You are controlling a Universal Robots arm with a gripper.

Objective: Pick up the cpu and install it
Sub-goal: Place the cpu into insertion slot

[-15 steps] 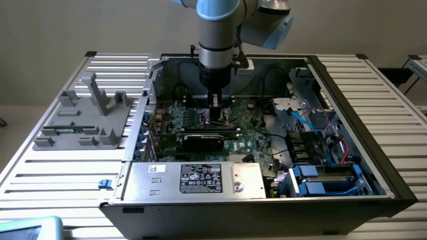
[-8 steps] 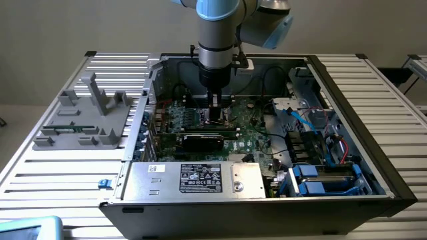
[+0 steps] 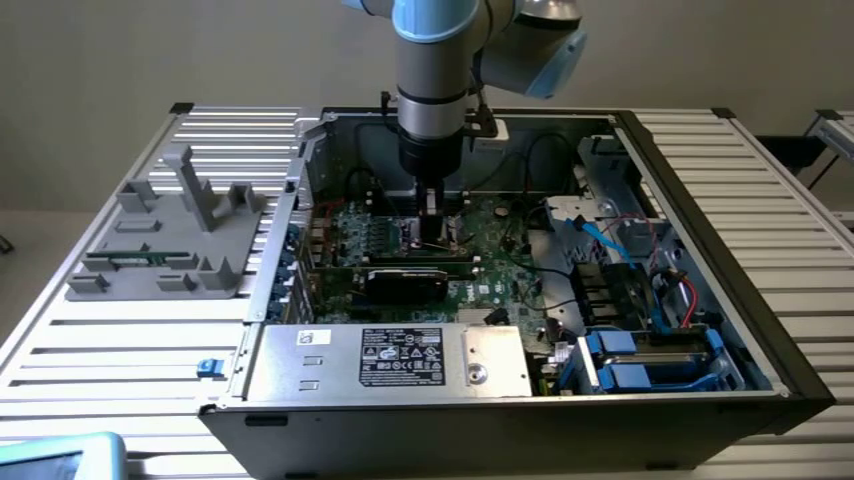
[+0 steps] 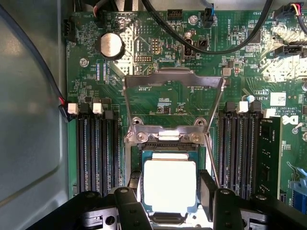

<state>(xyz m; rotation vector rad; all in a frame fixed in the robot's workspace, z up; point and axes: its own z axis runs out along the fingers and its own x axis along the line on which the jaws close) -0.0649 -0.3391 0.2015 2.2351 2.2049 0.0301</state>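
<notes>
The socket (image 4: 163, 146) lies uncovered, its metal frame (image 4: 173, 103) hinged up and clear. Two banks of memory slots (image 4: 98, 148) crowd it on either side. One cpu (image 4: 169, 184) sits over the socket. The tool (image 4: 170, 203) is partly spread, and its fingers (image 4: 130, 203) grip the cpu by opposite edges.

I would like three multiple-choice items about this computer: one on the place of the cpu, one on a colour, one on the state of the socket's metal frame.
1. Where is the cpu? A on the floor; B between the memory slots; C in a person's hand.
2. What colour is the motherboard? A red; B green; C white.
3. The metal frame is: A folded open; B shut over the cpu; C missing.
Answers: B, slot banks flank it; B, the board is green; A, the frame lies clear of the chip.
</notes>
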